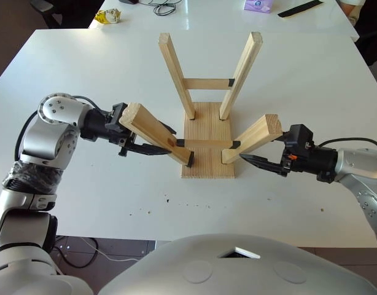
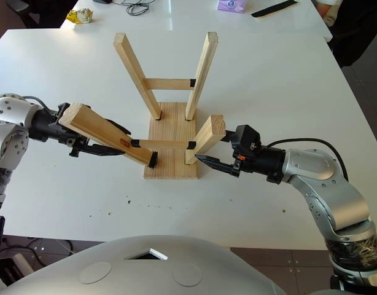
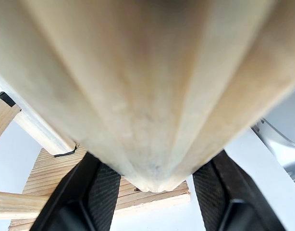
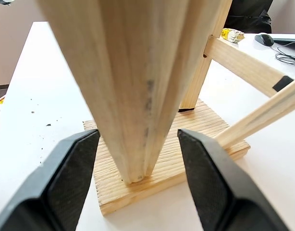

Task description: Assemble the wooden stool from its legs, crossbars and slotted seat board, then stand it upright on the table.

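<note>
**Head views.** The seat board [image 1: 207,167] lies flat on the white bench [image 1: 84,61] with the stool inverted: four legs rise from it and splay outward. The far left leg [image 1: 176,74] and far right leg [image 1: 240,74] are joined by the far crossbar [image 1: 207,83]. The near left leg [image 1: 155,132] and near right leg [image 1: 253,138] are joined by the near crossbar [image 1: 207,143]. The left gripper [image 1: 167,142] straddles the near left leg partway along it. The right gripper [image 1: 253,150] sits at the near right leg, well above the seat board. A yellow wrapper [image 1: 108,15] lies far back, to the left.

**Left wrist view.** The near left leg [image 3: 147,86] runs between the jaws toward the seat board [image 3: 46,168]. The jaws bear on both its sides with no gap showing: clamped.

**Right wrist view.** The near right leg [image 4: 133,72] stands between the jaws, which are apart, with a gap on each side. Behind it, the far crossbar [image 4: 243,60] links the far legs above the seat board [image 4: 205,130].
</note>
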